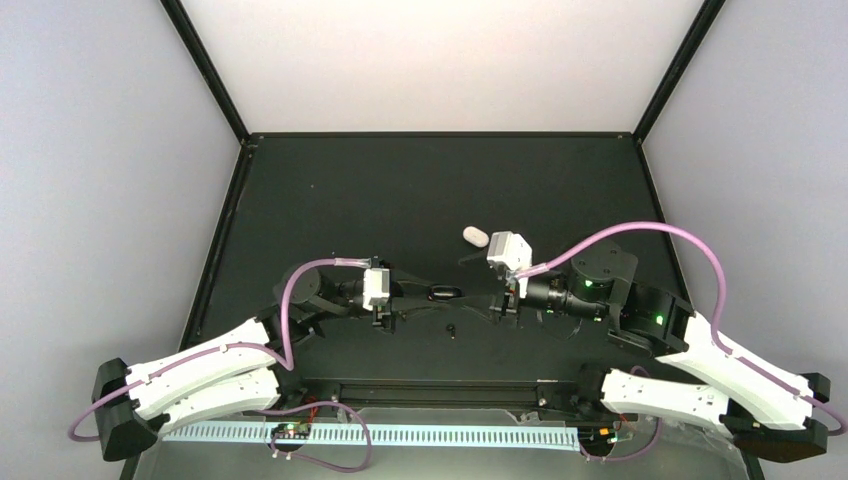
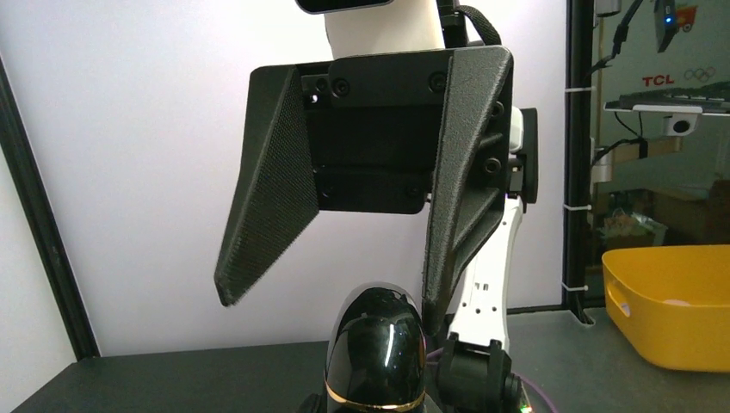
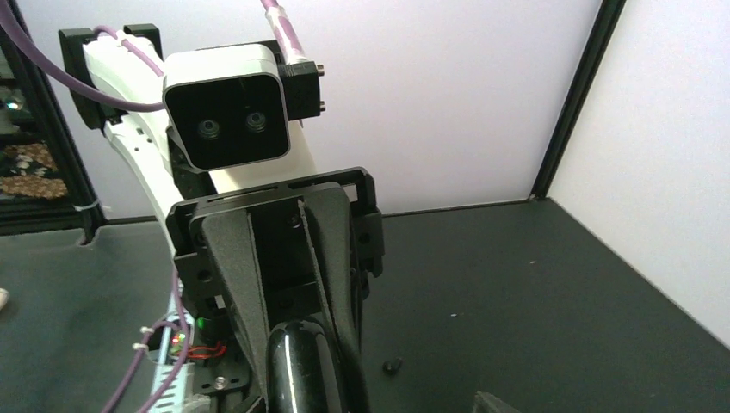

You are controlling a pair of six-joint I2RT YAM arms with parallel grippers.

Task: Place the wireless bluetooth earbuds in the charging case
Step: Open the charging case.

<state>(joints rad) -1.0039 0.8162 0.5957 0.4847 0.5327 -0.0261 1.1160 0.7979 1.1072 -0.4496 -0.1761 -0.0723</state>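
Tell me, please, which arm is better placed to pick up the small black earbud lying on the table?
Probably the right arm: the right end effector stands open and empty close to the earbud, while the left end effector is shut on a glossy black object.

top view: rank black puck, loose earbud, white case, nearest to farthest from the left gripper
1. black puck, held in the left gripper, at its tips
2. earbud, on the table toward the arm bases
3. charging case, farther back and to the right
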